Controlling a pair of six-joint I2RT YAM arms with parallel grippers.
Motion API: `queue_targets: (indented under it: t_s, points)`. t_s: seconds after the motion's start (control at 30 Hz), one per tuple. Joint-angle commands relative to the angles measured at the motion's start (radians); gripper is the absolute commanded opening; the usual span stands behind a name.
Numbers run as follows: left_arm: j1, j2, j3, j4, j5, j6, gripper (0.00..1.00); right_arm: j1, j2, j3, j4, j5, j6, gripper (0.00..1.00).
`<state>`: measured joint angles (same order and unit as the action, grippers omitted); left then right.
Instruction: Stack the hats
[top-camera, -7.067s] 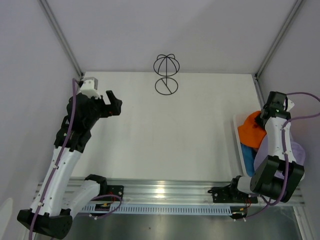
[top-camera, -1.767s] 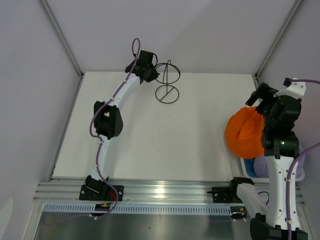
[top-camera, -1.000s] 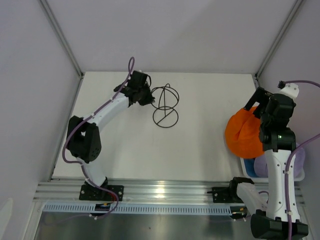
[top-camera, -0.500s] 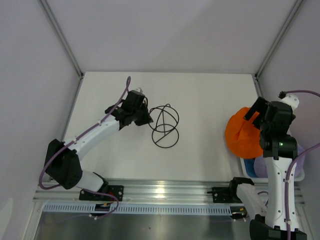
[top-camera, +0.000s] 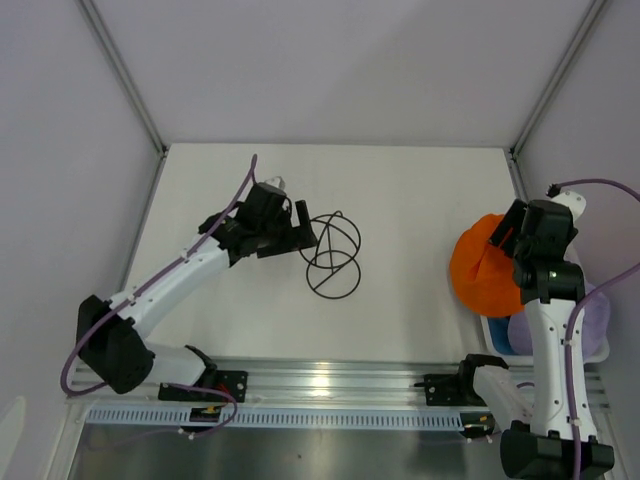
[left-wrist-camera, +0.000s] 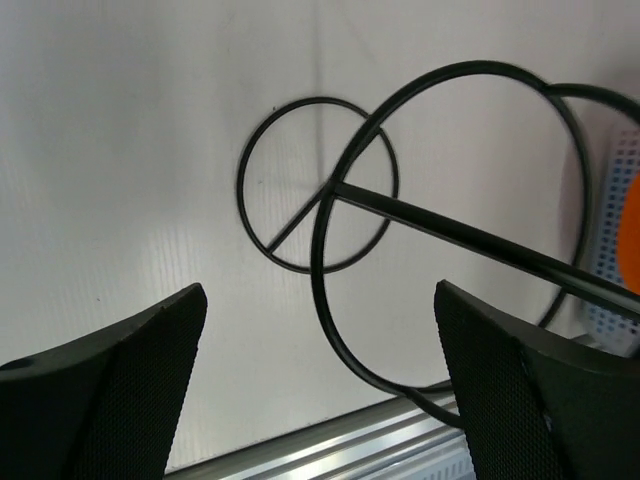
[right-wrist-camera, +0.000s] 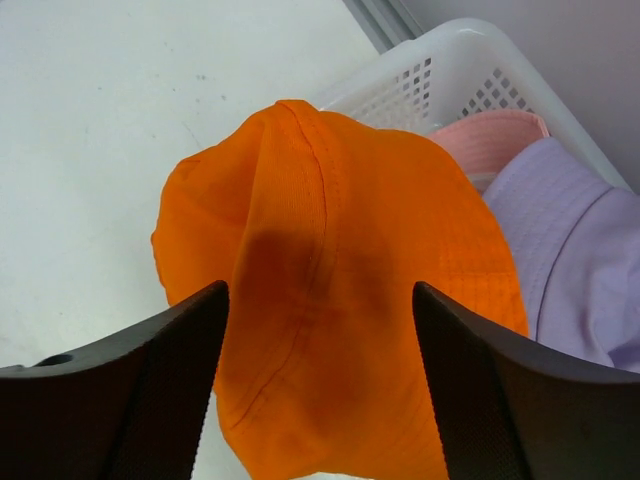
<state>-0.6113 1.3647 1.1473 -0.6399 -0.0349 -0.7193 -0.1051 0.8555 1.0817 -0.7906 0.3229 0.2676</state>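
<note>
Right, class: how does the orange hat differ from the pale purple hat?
The orange hat is vivid, the pale purple hat pastel. The orange hat spills over the basket rim; the pale purple hat lies in it. The orange hat overlaps the pale purple hat. Both are soft fabric.

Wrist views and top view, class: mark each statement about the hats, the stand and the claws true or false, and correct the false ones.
1. The orange fabric bucket hat is draped over the rim of the white slotted plastic basket. True.
2. The left claw is shut on the black wire hat stand. False: its fingers are spread wide, and the stand shows in the gap between them.
3. The pale purple fabric hat lies in the basket beside the pink fabric hat. True.
4. The orange hat sits on the stand. False: the stand is bare, and the hat is over at the basket.
</note>
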Motion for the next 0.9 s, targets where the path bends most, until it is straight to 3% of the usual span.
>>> queue_targets:
  t_s: [0.0, 0.17, 0.27, 0.3, 0.33, 0.37, 0.43, 0.53, 0.67, 0.73, 0.87]
  points:
    - [-0.005, -0.107, 0.074, -0.032, -0.008, 0.044, 0.99, -0.005, 0.028, -0.011, 0.043, 0.034, -0.03, 0.76]
    - [-0.005, -0.154, 0.163, -0.135, -0.003, 0.081, 0.99, -0.007, 0.019, -0.04, 0.073, 0.045, -0.027, 0.66]
    - [-0.007, -0.223, 0.173, -0.167, 0.001, 0.098, 1.0, -0.008, 0.011, -0.078, 0.1, 0.067, -0.044, 0.38]
    - [-0.005, -0.263, 0.177, -0.176, 0.0, 0.103, 1.0, -0.008, 0.01, -0.085, 0.105, 0.073, -0.056, 0.2]
    - [-0.005, -0.285, 0.18, -0.194, -0.011, 0.11, 0.99, -0.008, 0.01, -0.092, 0.106, 0.082, -0.062, 0.14]
    - [-0.005, -0.306, 0.193, -0.201, -0.019, 0.116, 1.0, -0.008, 0.008, -0.089, 0.105, 0.097, -0.07, 0.0]
    - [-0.004, -0.364, 0.203, -0.217, -0.049, 0.133, 0.99, -0.008, 0.002, -0.053, 0.099, 0.076, -0.091, 0.0]
    - [0.005, -0.407, 0.25, -0.236, -0.082, 0.161, 1.0, -0.007, -0.01, 0.038, 0.114, -0.103, -0.111, 0.0]
    - [0.074, -0.433, 0.246, -0.238, -0.077, 0.187, 0.99, 0.033, 0.003, 0.185, 0.183, -0.46, -0.13, 0.0]
    - [0.139, -0.447, 0.218, -0.228, -0.05, 0.189, 0.99, 0.091, 0.019, 0.249, 0.232, -0.493, -0.123, 0.0]
    - [0.212, -0.528, 0.138, -0.176, 0.004, 0.185, 1.0, 0.185, 0.086, 0.339, 0.347, -0.794, -0.047, 0.0]
